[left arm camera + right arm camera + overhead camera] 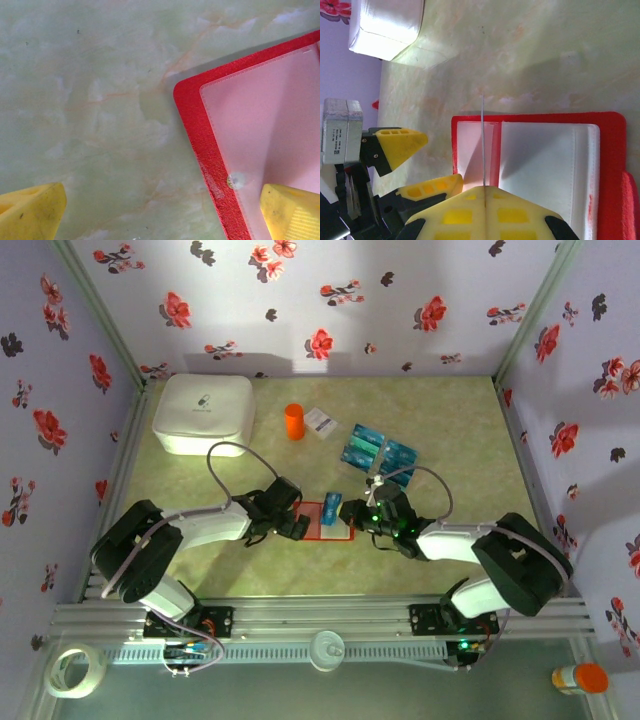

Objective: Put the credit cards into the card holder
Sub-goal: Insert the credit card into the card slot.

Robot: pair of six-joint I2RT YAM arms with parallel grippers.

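Apparently, card [483,145] edge-on above card holder [612,165].

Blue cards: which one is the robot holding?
The thin blue rectangular card pinched in the right end effector at the flat red wallet; the other blue cards lie flat farther back.

On the pale green marbled table [450,420], a white rounded box [202,413] sits at ten o'clock from the middle. An orange cylinder [294,422] stands upright at twelve, with a white paper card [321,421] just beside it at its three o'clock. Off the table, a tape roll [75,670] lies at seven o'clock and an orange-capped bottle [579,678] at five. Flower-printed walls [350,300] enclose the scene.
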